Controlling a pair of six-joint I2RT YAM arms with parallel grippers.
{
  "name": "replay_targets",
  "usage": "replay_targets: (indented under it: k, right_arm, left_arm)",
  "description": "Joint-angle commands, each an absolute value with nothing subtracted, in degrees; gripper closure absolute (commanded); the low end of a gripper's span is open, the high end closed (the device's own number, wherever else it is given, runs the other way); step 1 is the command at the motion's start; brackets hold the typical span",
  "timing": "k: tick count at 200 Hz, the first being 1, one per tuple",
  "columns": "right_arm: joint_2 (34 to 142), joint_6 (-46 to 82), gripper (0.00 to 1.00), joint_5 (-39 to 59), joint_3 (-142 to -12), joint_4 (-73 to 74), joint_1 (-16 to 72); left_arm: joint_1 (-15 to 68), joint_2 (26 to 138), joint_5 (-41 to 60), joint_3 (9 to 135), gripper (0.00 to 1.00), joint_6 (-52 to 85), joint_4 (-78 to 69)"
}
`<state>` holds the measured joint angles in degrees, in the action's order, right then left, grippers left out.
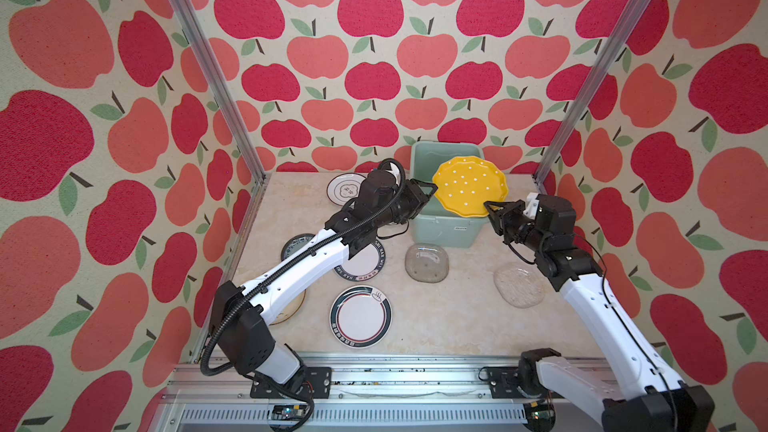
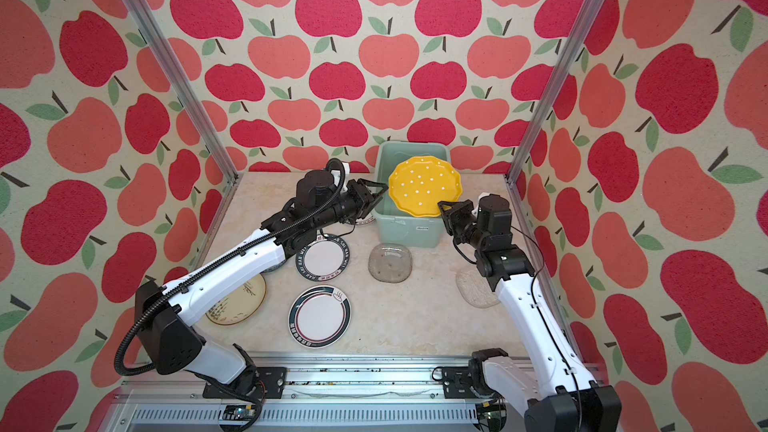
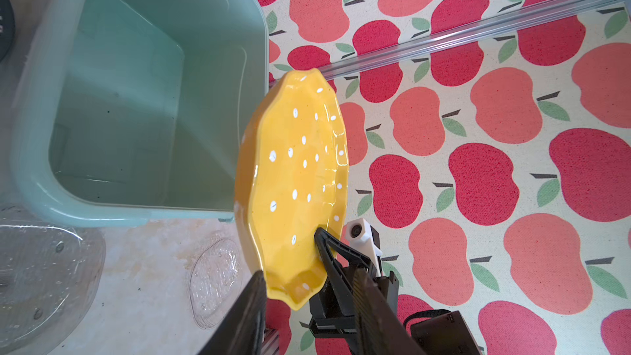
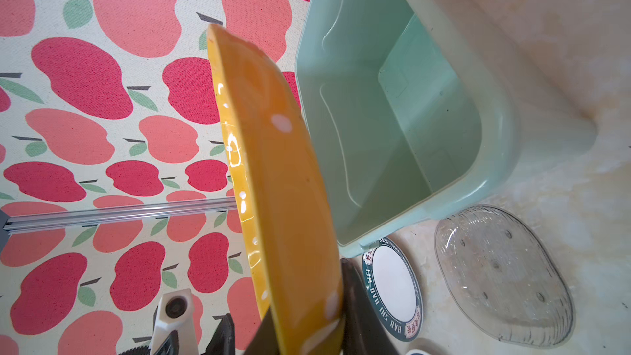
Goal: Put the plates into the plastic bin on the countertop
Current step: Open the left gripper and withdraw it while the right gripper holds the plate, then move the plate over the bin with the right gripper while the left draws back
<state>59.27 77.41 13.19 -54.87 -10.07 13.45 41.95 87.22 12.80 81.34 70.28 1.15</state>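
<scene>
Yellow scalloped plate (image 1: 469, 185) hangs in the air over the mint-green plastic bin (image 1: 440, 228), tilted and overhanging the bin's right wall. Right gripper (image 1: 493, 206) carries it: its fingers (image 4: 356, 302) pinch the near-right rim, and the plate extends from them toward the left arm's side, across the opening. Left gripper (image 1: 429, 188) sits at the opposite rim, its fingers (image 3: 246, 312) spread either side of the edge, with no clamp that I can see. The plate is round, so there is no long axis. What matters is the tilt, and that the bin's mouth lies below and left of the right fingers. Bin looks empty in both wrist views. My read: the right arm keeps holding the plate up while the left arm pulls away. The risk is the rim clipping the right wall. Other plates (image 1: 360, 317) lie on the tabletop (image 1: 440, 326).
</scene>
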Motion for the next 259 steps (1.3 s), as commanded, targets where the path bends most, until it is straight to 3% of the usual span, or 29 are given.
replay_targets:
  k: [1, 49, 83, 143, 175, 207, 228, 259]
  right_arm:
    - [58.15, 76.13, 0.95, 15.21, -58.18, -2.62, 12.5]
    - [60.35, 77.73, 0.98, 14.62, -59.58, -1.76, 11.1]
    - [62.15, 77.92, 0.98, 15.74, -61.12, -1.41, 9.52]
    - [63.63, 75.55, 0.98, 19.17, -63.63, -4.12, 6.79]
    - [63.72, 76.2, 0.98, 20.87, -62.76, -3.26, 5.09]
    - [63.97, 76.64, 0.98, 22.38, -62.41, -2.42, 3.75]
    - [63.81, 76.64, 0.98, 23.2, -61.99, -2.37, 2.7]
    - [63.2, 76.99, 0.98, 24.12, -60.76, -1.81, 1.04]
  left_arm:
    - [40.76, 85.32, 11.8, 81.23, 0.55, 67.71, 4.0]
    - [35.31, 85.47, 11.25, 80.59, 0.54, 62.31, 13.78]
    - [31.63, 91.93, 13.58, 83.76, 0.5, 55.35, 17.76]
    - [31.1, 110.59, 15.85, 102.94, 0.44, 40.9, 27.09]
    - [31.71, 120.81, 10.31, 116.84, 0.45, 35.96, 39.88]
    - [32.05, 128.2, 9.31, 126.71, 0.52, 34.86, 46.27]
    - [33.12, 129.57, 9.2, 128.73, 0.63, 35.8, 46.54]
    - [35.21, 130.77, 8.8, 130.97, 0.7, 37.3, 47.8]
